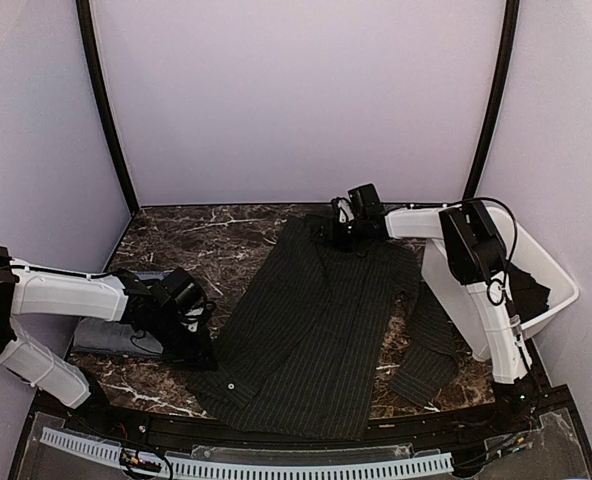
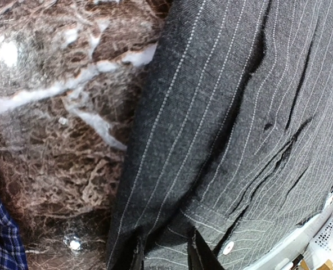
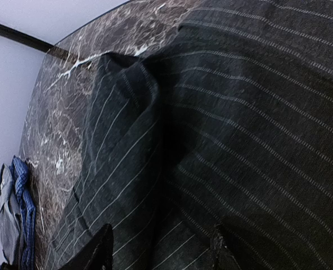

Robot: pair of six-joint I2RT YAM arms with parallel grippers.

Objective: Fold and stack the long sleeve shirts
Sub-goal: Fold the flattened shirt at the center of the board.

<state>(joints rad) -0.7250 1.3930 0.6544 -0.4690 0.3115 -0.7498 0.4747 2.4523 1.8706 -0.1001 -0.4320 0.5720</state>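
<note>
A charcoal pinstriped long sleeve shirt (image 1: 306,330) lies spread flat across the middle of the marble table, one sleeve (image 1: 426,350) trailing off to the right. My left gripper (image 1: 198,345) is low at the shirt's near left edge. In the left wrist view its fingers (image 2: 197,256) stand a little apart over the striped cloth (image 2: 228,112) beside a pale button (image 2: 229,247). At the shirt's far edge my right gripper (image 1: 338,232) stands open just over the cloth (image 3: 239,124), fingers (image 3: 102,250) wide apart and holding nothing.
A small pile with a grey shirt and a blue checked one (image 1: 111,335) lies at the left under my left arm; the blue one (image 3: 20,191) also shows in the right wrist view. A white tub (image 1: 561,285) at the right holds dark cloth (image 1: 526,285).
</note>
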